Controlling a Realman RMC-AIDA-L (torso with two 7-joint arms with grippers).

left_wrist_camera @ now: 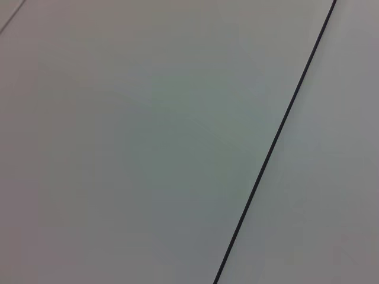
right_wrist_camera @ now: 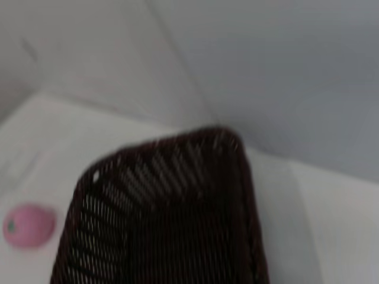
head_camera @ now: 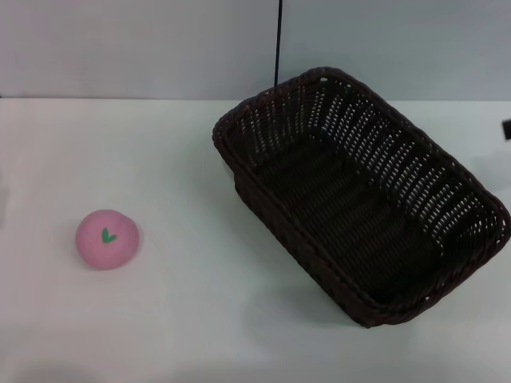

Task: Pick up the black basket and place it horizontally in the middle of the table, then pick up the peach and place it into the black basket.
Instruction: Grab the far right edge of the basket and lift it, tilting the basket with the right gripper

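Note:
The black basket (head_camera: pixel 359 191) stands upright and empty on the right half of the white table (head_camera: pixel 192 159), turned diagonally with its far corner toward the back wall. The peach (head_camera: pixel 107 238) sits alone on the table at the front left, well apart from the basket, its green leaf mark facing up. The right wrist view looks down on the basket (right_wrist_camera: pixel 166 219) from close by, with the peach (right_wrist_camera: pixel 28 225) small to its left. Neither gripper's fingers show in any view. The left wrist view shows a grey surface crossed by a thin dark line.
A grey wall runs behind the table. A thin dark cable (head_camera: pixel 278 40) hangs down it behind the basket, and a thin dark line (left_wrist_camera: pixel 278 136) crosses the left wrist view. A small dark part (head_camera: pixel 506 128) juts in at the head view's right edge.

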